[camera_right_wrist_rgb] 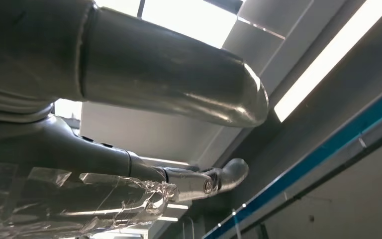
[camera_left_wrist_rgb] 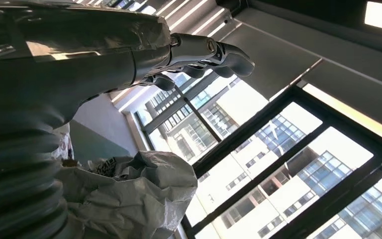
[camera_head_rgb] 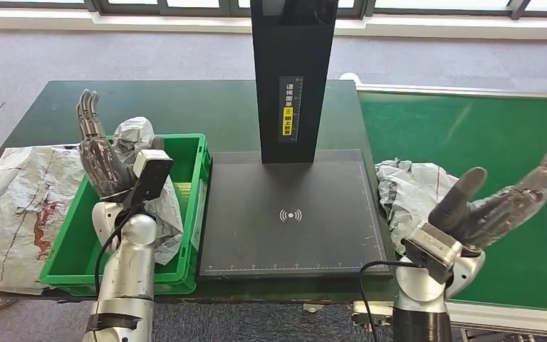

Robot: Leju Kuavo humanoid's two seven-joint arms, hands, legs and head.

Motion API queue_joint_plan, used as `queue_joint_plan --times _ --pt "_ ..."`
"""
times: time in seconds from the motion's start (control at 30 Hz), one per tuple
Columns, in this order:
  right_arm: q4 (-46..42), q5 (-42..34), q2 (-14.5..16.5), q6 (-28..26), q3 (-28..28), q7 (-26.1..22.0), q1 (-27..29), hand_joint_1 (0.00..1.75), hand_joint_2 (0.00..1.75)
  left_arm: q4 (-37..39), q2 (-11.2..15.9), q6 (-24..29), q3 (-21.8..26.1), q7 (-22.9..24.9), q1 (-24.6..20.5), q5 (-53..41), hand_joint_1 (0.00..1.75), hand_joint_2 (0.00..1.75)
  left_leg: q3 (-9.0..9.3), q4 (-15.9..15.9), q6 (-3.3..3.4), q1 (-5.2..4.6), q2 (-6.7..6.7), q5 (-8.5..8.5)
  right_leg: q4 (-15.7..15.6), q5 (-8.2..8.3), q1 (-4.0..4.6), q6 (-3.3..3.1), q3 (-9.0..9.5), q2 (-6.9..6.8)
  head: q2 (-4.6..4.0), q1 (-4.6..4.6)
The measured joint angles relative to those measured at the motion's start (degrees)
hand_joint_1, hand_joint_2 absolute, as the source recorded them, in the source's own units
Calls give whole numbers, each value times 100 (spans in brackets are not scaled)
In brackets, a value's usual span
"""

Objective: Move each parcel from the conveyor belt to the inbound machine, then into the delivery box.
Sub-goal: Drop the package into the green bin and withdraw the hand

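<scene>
The left hand (camera_head_rgb: 103, 153) is raised over the green box (camera_head_rgb: 192, 178) at the worktop's (camera_head_rgb: 185, 107) left side, fingers spread wide and pointing up, holding nothing. A crumpled grey parcel (camera_head_rgb: 137, 134) lies in the box just behind the hand; another parcel (camera_head_rgb: 21, 206) lies flat at the worktop's left edge, beside the box. The right hand (camera_head_rgb: 502, 206) is lifted over the belt (camera_head_rgb: 470, 135), fingers apart and empty, above a parcel (camera_head_rgb: 406, 189) lying at the belt's left edge, next to the black machine (camera_head_rgb: 292, 214).
</scene>
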Motion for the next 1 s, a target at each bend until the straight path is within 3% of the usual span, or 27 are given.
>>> queue_joint_plan --times 0.17,0.3,0.37,0.53,0.73,0.83,1.0 --pt "-448 537 -30 -1 -715 385 193 0 0 -567 -7 0 151 -285 224 714 0 175 3 -1 -1 4 8 -1 0 -1 0 -1 -1 10 -1 0" --pt "-338 1855 -48 5 -1349 967 283 0 0 -1008 -14 -123 -255 -658 522 1789 0 175 -4 -1 0 4 5 -3 0 -2 0 -1 1 4 0 1" --pt "-129 2656 -56 13 -1612 1298 291 0 0 -1225 6 -384 -561 -802 598 2182 0 175 -7 -2 1 4 2 -4 0 -2 0 0 3 0 0 1" --pt "996 4481 -45 23 -2566 1880 -14 0 0 -1869 72 -1860 -1307 -1058 775 3275 0 175 -8 0 4 4 1 -1 -2 2 -1 5 4 -6 0 -1" --pt "2189 4806 -96 21 -3411 1927 -395 0 0 -2342 168 -2888 -1967 -1198 966 3900 0 175 -4 0 4 4 2 -1 -1 2 0 4 5 -5 -1 -1" --pt "2677 5008 -147 20 -3623 2258 -517 0 0 -2474 205 -3410 -2187 -1212 1061 4271 0 175 -3 -1 3 4 3 -1 -1 1 0 3 5 -3 1 -1" --pt "3286 5155 -268 19 -3744 2609 -615 0 0 -2610 239 -3715 -2361 -1215 1164 4512 0 175 -3 -3 2 4 4 -2 -1 0 0 2 4 -3 0 -1"
